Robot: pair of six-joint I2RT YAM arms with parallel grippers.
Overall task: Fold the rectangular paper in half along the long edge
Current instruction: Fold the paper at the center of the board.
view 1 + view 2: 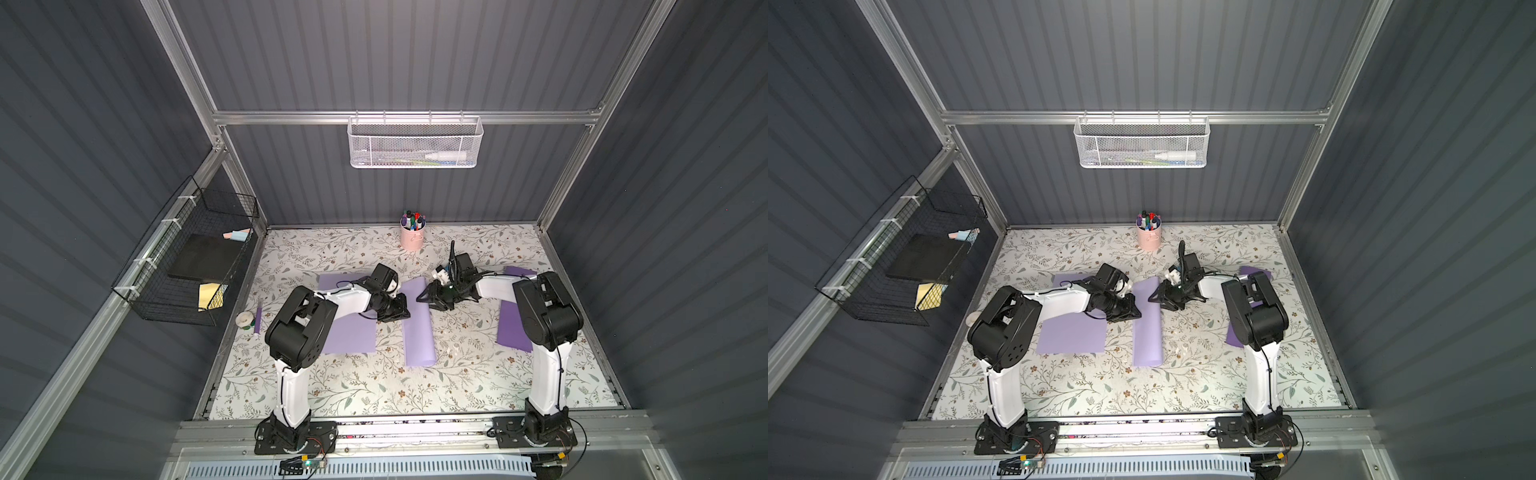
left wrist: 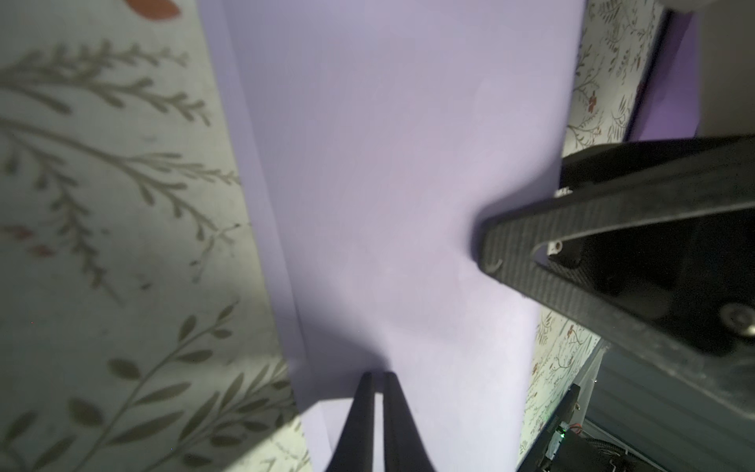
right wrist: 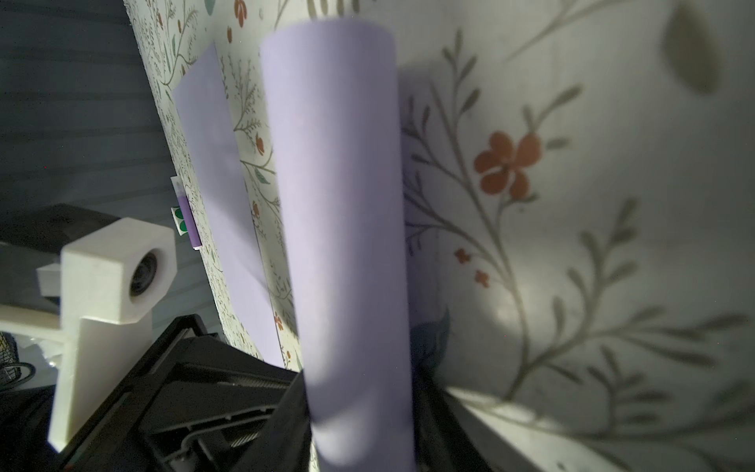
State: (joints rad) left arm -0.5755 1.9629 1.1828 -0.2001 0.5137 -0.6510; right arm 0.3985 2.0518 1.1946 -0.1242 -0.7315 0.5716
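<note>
The lavender rectangular paper (image 1: pixel 419 332) lies mid-table as a long strip, doubled over lengthwise in a soft rounded loop with no sharp crease; it shows in both top views (image 1: pixel 1148 336). My left gripper (image 2: pixel 378 374) is shut, its tips resting on the paper's upper layer near the left long edge (image 1: pixel 403 309). From the right, my right gripper (image 3: pixel 359 408) reaches the strip's far end (image 1: pixel 420 298). Its jaws stand on either side of the curled paper (image 3: pixel 339 204), open. One of its fingers (image 2: pixel 510 249) shows in the left wrist view on the paper (image 2: pixel 388 163).
A flat lavender sheet (image 1: pixel 349 332) lies under the left arm, a darker purple sheet (image 1: pixel 513 328) under the right arm. A pink cup of markers (image 1: pixel 412 239) stands at the back. Tape roll (image 1: pixel 245 319) at the left edge; black wire basket (image 1: pixel 187 257) on the left wall.
</note>
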